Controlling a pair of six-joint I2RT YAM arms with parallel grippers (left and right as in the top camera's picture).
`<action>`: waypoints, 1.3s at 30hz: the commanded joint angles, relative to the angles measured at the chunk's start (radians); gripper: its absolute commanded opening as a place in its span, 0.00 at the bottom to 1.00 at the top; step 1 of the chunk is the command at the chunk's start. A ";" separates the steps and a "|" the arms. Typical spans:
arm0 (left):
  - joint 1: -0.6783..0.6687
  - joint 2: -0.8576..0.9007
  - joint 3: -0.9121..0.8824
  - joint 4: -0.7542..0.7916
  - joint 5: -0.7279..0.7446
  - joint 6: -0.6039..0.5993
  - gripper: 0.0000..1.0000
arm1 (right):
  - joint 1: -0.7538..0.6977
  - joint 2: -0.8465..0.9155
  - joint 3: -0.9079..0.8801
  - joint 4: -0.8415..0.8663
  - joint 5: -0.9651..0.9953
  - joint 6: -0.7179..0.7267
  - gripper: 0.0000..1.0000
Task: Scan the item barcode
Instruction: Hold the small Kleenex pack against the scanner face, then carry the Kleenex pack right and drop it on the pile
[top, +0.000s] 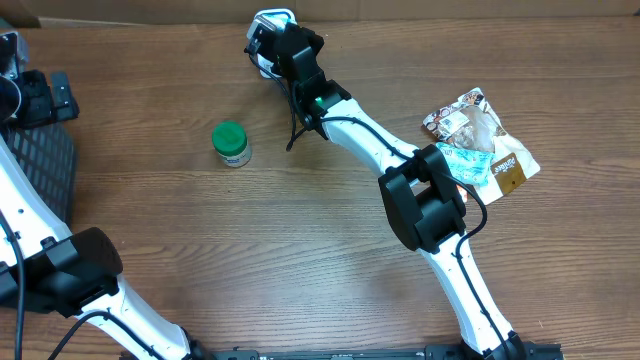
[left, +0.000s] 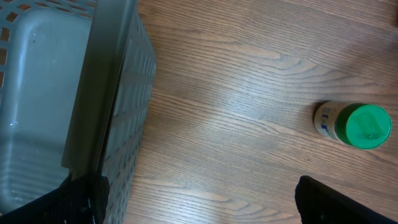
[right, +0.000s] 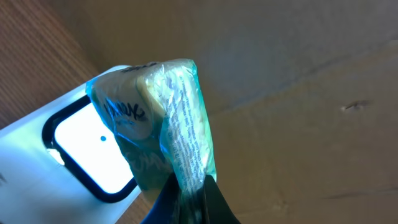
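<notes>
Right jaws pinched tight on a teal-wrapped packet (right: 171, 112), held up right in front of the scanner (right: 87, 149)'s lit window, at the far edge of the tabletop (top: 200, 230). Can't tell whether packet and scanner touch. Left jaws spread wide, holding nothing, hanging over the tabletop beside the grey basket (left: 37, 93). Green-lidded jar (top: 231, 143) sits alone mid-tabletop; snack bags (top: 480, 145) lie off to the right.

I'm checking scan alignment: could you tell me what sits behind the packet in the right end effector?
The white scanner, its lit window partly covered by the green packet; brown board beyond. The packet's far face is hidden.
</notes>
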 joint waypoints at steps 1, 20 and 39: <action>0.005 -0.024 0.019 0.002 0.000 0.022 0.99 | -0.003 -0.050 0.011 -0.023 0.016 0.070 0.04; 0.005 -0.024 0.019 0.002 0.000 0.022 0.99 | -0.058 -0.729 0.012 -1.017 -0.161 0.930 0.04; 0.005 -0.024 0.019 0.002 0.000 0.022 1.00 | -0.498 -0.801 -0.122 -1.560 -0.422 1.102 0.04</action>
